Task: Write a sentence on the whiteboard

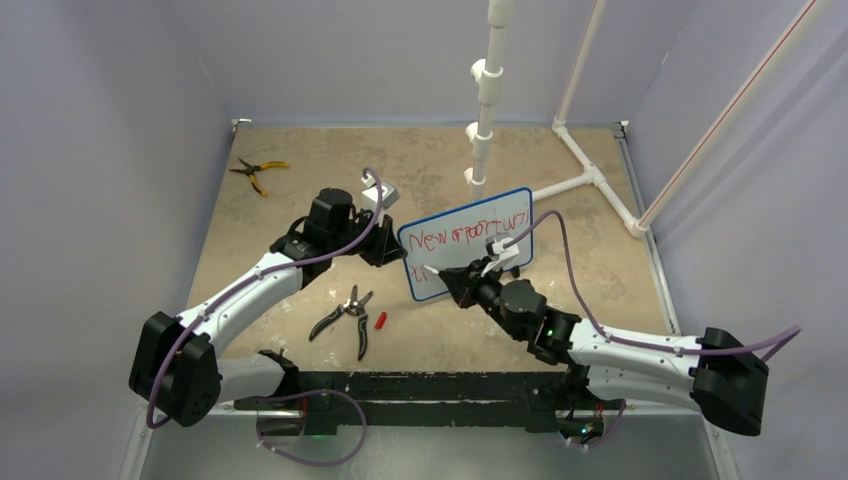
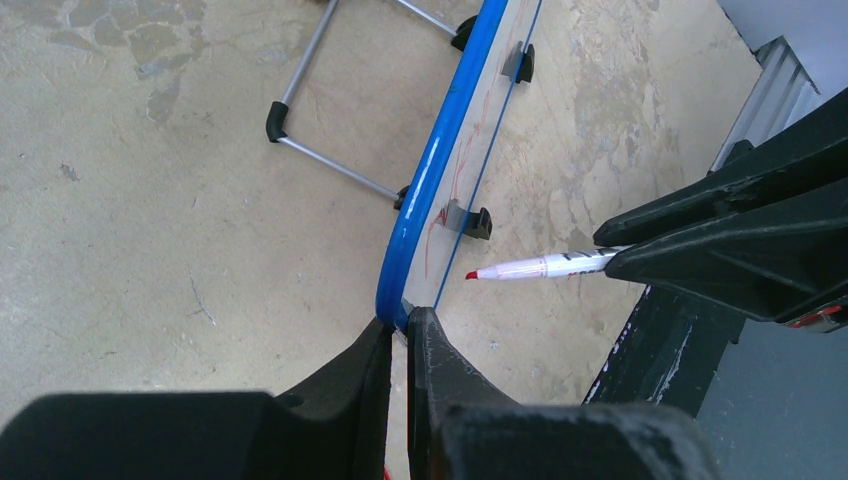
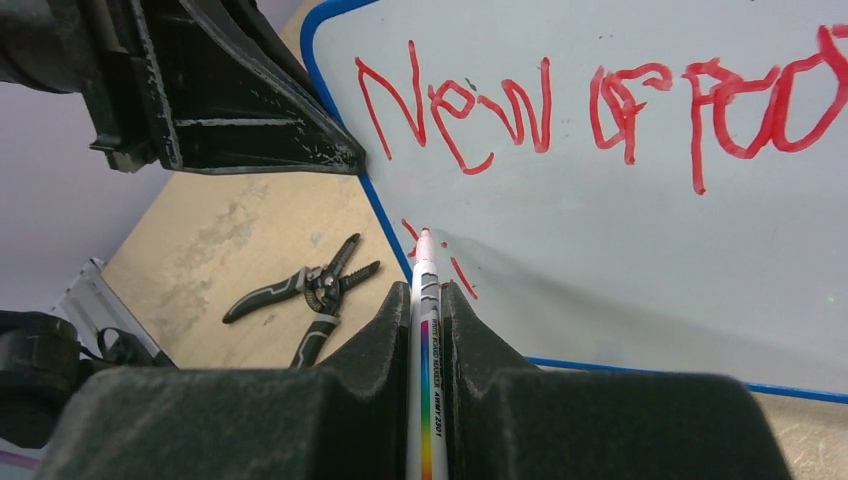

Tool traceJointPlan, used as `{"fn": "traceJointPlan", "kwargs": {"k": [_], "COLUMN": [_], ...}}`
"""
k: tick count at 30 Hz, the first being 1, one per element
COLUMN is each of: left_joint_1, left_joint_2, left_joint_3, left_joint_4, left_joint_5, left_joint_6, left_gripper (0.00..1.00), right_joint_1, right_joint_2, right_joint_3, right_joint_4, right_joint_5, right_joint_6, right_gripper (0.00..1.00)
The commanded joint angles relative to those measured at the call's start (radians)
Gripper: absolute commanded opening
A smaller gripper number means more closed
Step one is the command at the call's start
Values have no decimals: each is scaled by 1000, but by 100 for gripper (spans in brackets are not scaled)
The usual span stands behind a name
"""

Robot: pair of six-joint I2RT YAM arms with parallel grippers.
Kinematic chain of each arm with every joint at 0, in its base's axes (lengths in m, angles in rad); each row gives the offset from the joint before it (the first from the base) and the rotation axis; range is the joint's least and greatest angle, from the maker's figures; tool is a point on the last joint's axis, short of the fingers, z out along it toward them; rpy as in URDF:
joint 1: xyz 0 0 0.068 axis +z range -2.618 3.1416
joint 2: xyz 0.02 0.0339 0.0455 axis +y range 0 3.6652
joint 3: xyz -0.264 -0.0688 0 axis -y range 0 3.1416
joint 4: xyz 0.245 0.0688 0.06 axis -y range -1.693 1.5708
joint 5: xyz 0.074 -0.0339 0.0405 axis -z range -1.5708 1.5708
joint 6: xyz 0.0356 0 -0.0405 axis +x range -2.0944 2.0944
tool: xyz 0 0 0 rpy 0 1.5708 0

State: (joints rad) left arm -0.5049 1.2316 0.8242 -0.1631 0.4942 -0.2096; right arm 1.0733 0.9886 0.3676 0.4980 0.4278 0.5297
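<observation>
Mottled tan tabletop (image 1: 300, 190) inside pale lavender walls. I see the whiteboard (image 1: 458, 257) standing upright near the middle of it. My left gripper (image 2: 398, 325) is pinched tight on the board's blue left edge. My right gripper (image 3: 428, 292) is clamped around a red marker (image 3: 425, 300), its tip just off the board's lower left. The sentence (image 1: 468, 233) begins "New" in red. Black wire strippers (image 1: 345, 315) lie on the table nearby.

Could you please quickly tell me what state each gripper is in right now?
The left gripper is closed on the whiteboard, clamping its blue frame.
The right gripper is closed on the red marker.
</observation>
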Motion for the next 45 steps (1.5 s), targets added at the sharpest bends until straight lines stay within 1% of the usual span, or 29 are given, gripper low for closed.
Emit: {"fn": "traceJointPlan", "kwargs": {"k": [1,13,17,28,33,41,45], "left_joint_1": [1,1,2,2,2,2,2], "left_joint_2": [-6,-6,-6,-10,-11,-11,-11], "left_joint_3": [0,1,2,2,3,2,3], "left_joint_4": [37,33,33,31,31,31,31], "left_joint_5": [2,-4,-6,-9,-9,-9,-9], "left_joint_6": [-4,-1,1,2,1,2,3], "left_gripper": [0,0,0,0,0,0,0], "right_joint_1": [-1,-1,-1,-1,-1,-1,-1], "right_joint_2": [-38,35,59,-14,-18,50,60], "right_joint_3": [-19,2,14,11,24,35,24], "right_joint_4": [1,-27,-56,-122,-96,-12,0], "right_joint_5": [12,19,43,134,122,63,47], "right_joint_6": [1,12,24,42,8,-39,-33], "right_gripper": [0,0,0,0,0,0,0]}}
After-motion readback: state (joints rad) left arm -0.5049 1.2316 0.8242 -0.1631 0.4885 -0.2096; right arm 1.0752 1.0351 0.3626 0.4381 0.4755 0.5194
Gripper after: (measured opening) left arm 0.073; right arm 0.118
